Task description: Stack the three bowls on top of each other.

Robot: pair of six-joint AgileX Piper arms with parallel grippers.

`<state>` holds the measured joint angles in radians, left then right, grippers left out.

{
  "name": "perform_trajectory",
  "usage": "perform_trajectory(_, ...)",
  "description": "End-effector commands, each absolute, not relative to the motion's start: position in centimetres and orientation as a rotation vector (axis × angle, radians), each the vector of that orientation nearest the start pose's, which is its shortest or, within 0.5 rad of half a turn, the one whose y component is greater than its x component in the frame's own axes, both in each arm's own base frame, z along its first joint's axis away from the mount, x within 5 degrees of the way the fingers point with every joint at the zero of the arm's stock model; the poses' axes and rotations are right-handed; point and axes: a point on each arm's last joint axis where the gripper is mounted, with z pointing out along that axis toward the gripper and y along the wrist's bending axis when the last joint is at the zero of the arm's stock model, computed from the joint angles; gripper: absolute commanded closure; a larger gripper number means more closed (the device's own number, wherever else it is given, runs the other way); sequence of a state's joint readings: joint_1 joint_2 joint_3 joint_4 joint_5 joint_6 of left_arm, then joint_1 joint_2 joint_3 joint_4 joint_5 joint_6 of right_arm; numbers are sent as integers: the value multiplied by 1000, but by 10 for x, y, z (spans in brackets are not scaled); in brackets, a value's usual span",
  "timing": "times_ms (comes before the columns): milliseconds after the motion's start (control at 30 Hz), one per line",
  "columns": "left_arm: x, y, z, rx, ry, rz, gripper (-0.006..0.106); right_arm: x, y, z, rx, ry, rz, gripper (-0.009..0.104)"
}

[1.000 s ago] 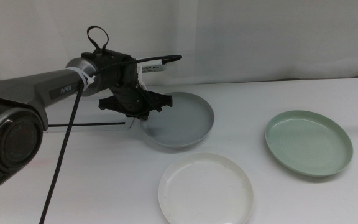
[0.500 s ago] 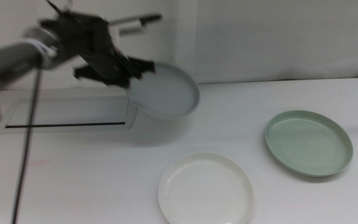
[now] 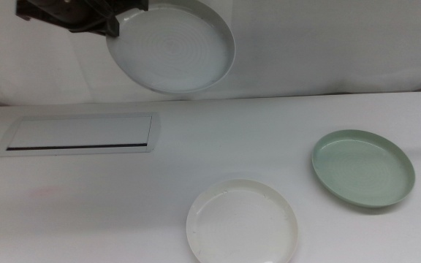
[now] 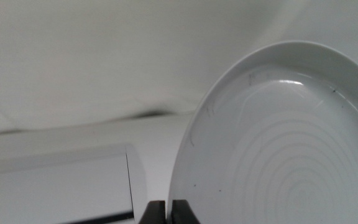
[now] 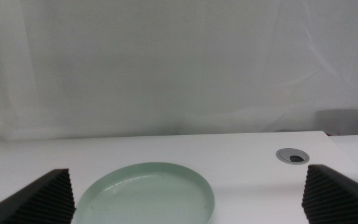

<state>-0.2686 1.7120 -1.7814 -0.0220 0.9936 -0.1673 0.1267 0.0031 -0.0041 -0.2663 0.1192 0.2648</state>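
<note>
My left gripper (image 3: 114,20) is high at the top left of the middle view, shut on the rim of the blue-grey bowl (image 3: 172,45). That bowl hangs in the air, tilted with its inside facing the camera. In the left wrist view the bowl (image 4: 291,143) fills the right half of the frame, its edge pinched in the left gripper (image 4: 168,206). The white bowl (image 3: 242,221) lies on the table near the front. The pale green bowl (image 3: 362,167) lies at the right. My right gripper (image 5: 185,179) stands open in front of the green bowl (image 5: 145,194) and is out of the middle view.
A flat white rectangular panel (image 3: 79,134) with a dark slot lies on the table at the left, below the lifted bowl. A grey round grommet (image 5: 293,156) sits in the table past the green bowl. A white curtain backs the table.
My left gripper has lifted the blue-grey bowl off the table, up and to the left, tilting it toward the camera. The white and green bowls have not moved.
</note>
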Motion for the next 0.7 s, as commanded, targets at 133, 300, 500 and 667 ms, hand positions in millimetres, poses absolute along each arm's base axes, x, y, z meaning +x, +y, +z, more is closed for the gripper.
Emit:
perform_trajectory(133,331,-115,382,228,2478,-314,102,55,4,192,-88,1601,64,-8)
perform_trajectory(300,303,-138,363,313,2485,-355,103,55,4,192,-88,1601,64,-8)
perform_trajectory(500,279,-165,314,395,2554,-384,103,55,4,192,-88,1601,64,-8)
perform_trajectory(667,268,-169,278,386,2597,-395,103,55,4,192,-88,1601,64,-8)
